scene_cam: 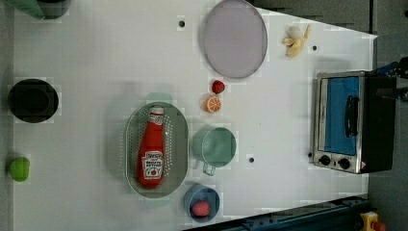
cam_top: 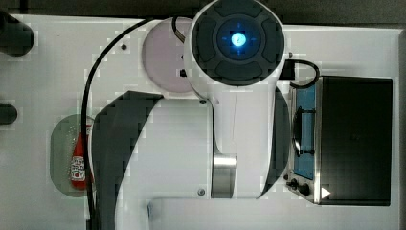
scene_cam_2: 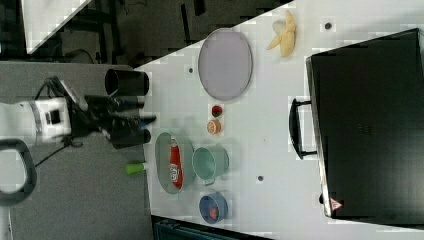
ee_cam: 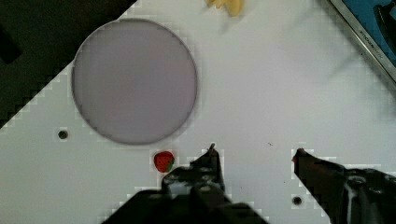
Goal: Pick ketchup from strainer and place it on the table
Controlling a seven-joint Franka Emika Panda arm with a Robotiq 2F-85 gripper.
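The ketchup (scene_cam: 151,149), a slim red bottle with a white cap and label, lies flat along the pale green oval strainer (scene_cam: 179,144). In the top view the ketchup (cam_top: 79,163) rests in the strainer (cam_top: 62,153) at the left, partly behind a black cable. My gripper (ee_cam: 256,151) is open and holds nothing. It hangs high over the white table (ee_cam: 280,93), near a small strawberry (ee_cam: 163,161) and away from the strainer. In the right view the gripper (scene_cam_2: 147,110) sits above the table's left edge.
A lilac plate (scene_cam: 234,38), strawberry (scene_cam: 218,86) and orange slice (scene_cam: 212,104) lie beyond the strainer. A green bowl (scene_cam: 216,147) and a blue bowl (scene_cam: 201,203) stand close beside it. A toaster oven (scene_cam: 346,120), banana (scene_cam: 296,41) and black cup (scene_cam: 32,100) also sit here.
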